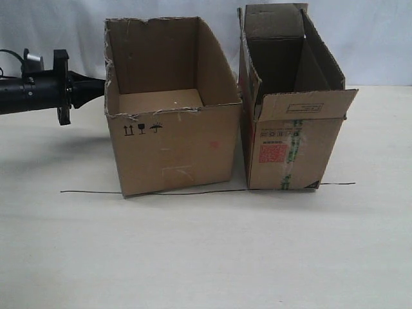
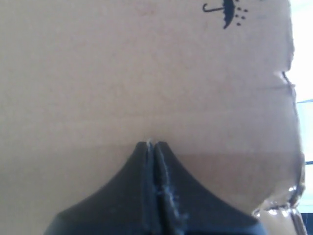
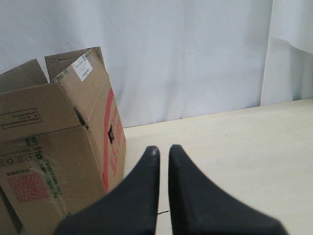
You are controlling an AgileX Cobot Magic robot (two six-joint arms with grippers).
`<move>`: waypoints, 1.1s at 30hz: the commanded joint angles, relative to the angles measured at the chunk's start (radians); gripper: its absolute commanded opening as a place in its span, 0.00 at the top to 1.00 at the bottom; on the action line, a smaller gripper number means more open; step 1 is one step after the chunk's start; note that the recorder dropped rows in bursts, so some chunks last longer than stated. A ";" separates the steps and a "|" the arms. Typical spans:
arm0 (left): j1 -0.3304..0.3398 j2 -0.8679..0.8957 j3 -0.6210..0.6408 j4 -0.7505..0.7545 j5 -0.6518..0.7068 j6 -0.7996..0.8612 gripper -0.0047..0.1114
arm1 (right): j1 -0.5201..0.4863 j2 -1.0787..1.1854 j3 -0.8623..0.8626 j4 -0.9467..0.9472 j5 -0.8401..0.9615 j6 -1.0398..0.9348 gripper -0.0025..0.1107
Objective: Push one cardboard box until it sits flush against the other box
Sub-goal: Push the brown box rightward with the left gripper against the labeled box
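The wide cardboard box, with ragged top edges and black handling symbols, stands left of centre on the table. The other box, taller, with a red label and green-striped tape, stands just to its right. A narrow gap shows between them at the front bottom. My left gripper is shut, its tip against the wide box's left wall. In the left wrist view the gripper touches the bare cardboard. My right gripper hangs beside the taller box, fingers a narrow gap apart and holding nothing.
A thin black line runs across the pale table under both boxes' front edges. A white curtain hangs behind. Bare table surface lies to the right of the taller box.
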 commanded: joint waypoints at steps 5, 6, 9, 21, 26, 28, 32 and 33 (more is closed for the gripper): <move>0.008 -0.001 -0.010 -0.051 -0.067 -0.001 0.96 | 0.001 -0.004 0.004 0.001 0.000 -0.008 0.93; 0.008 -0.001 -0.015 -0.051 -0.084 0.012 0.96 | 0.001 -0.004 0.004 0.001 0.000 -0.008 0.93; 0.010 -0.001 -0.047 -0.051 -0.157 0.021 0.96 | 0.001 -0.004 0.004 0.001 0.000 -0.008 0.93; -0.027 0.092 -0.244 -0.051 -0.223 -0.041 0.96 | 0.001 -0.004 0.004 0.001 0.000 -0.008 0.93; -0.055 0.144 -0.290 -0.051 -0.144 -0.047 0.96 | 0.001 -0.004 0.004 0.001 0.000 -0.008 0.93; -0.066 0.144 -0.290 -0.046 -0.112 -0.047 0.96 | 0.001 -0.004 0.004 0.001 0.000 -0.008 0.93; -0.077 0.144 -0.290 -0.046 -0.061 -0.047 0.96 | 0.001 -0.004 0.004 0.001 0.000 -0.008 0.93; -0.080 0.144 -0.290 -0.046 -0.055 -0.047 0.96 | 0.001 -0.004 0.004 0.001 0.000 -0.008 0.93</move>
